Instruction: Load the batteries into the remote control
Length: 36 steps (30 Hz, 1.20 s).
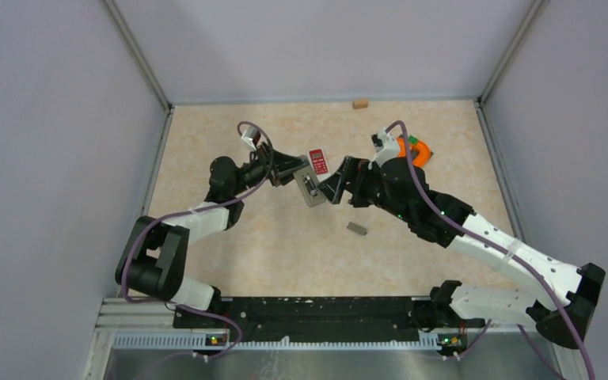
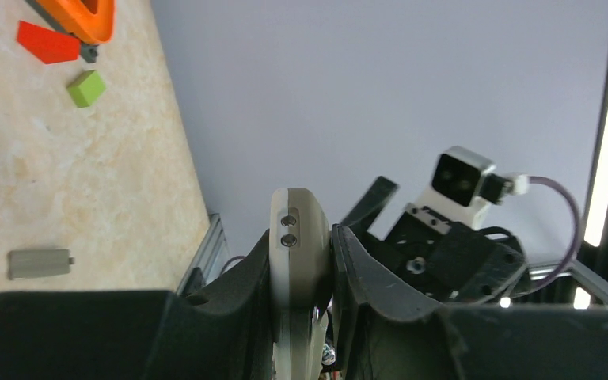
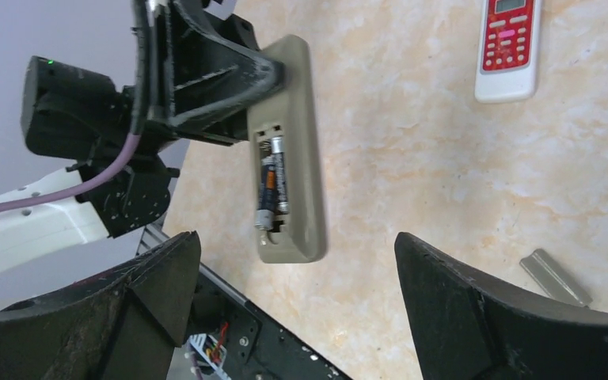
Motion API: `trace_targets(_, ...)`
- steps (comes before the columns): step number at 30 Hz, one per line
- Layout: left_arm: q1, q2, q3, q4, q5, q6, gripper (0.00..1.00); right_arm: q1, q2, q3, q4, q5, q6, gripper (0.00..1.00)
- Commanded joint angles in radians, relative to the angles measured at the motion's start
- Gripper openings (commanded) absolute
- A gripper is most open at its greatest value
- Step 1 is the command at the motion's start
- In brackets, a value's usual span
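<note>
Two batteries seated in beige remote, label print illegible

Beige remote end hidden in left gripper; white remote top cropped

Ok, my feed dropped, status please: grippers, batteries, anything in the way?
Left gripper shut on beige remote. Right gripper open, empty. Two batteries in the remote's open compartment. Grey cover off on the table; nothing blocking.

Black-and-white arms
White shells are fitted between black joints on the left arm and right arm; the left claw and right claw are moulded black; a purple cable is looped along each.
</note>
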Motion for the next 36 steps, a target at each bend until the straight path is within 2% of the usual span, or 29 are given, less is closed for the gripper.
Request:
trace_targets(1, -0.003, -0.083, 0.017, 0.015, -0.044, -0.127, 0.0, -0.003, -0.017, -0.028, 0.134, -0.023, 0.067, 0.94)
trace_targets(4, -0.003, -0.1, 0.01, 0.012, -0.066, -0.227, 0.0, -0.003, -0.026, -0.046, 0.205, -0.057, 0.082, 0.95)
trace_targets(7, -0.024, -0.107, -0.021, 0.129, -0.108, -0.381, 0.0, -0.004, -0.039, -0.065, 0.266, -0.077, 0.095, 0.95)
trace_targets(8, -0.038, -0.123, -0.02, 0.108, -0.114, -0.396, 0.0, -0.003, -0.045, -0.074, 0.288, -0.087, 0.098, 0.95)
trace_targets(10, -0.047, -0.168, -0.012, 0.007, -0.115, -0.375, 0.0, -0.003, -0.054, -0.09, 0.325, -0.104, 0.109, 0.95)
trace_targets(14, -0.047, -0.216, -0.004, -0.06, -0.134, -0.352, 0.0, -0.004, -0.065, -0.12, 0.395, -0.126, 0.125, 0.94)
trace_targets(26, -0.049, -0.201, -0.005, -0.017, -0.13, -0.38, 0.0, -0.006, -0.076, -0.184, 0.517, -0.139, 0.169, 0.64)
trace_targets(31, -0.048, -0.198, -0.009, -0.012, -0.134, -0.381, 0.0, -0.007, -0.053, -0.178, 0.503, -0.155, 0.168, 0.58)
trace_targets(36, -0.048, -0.197, -0.006, -0.014, -0.133, -0.377, 0.0, -0.006, -0.036, -0.179, 0.504, -0.162, 0.166, 0.56)
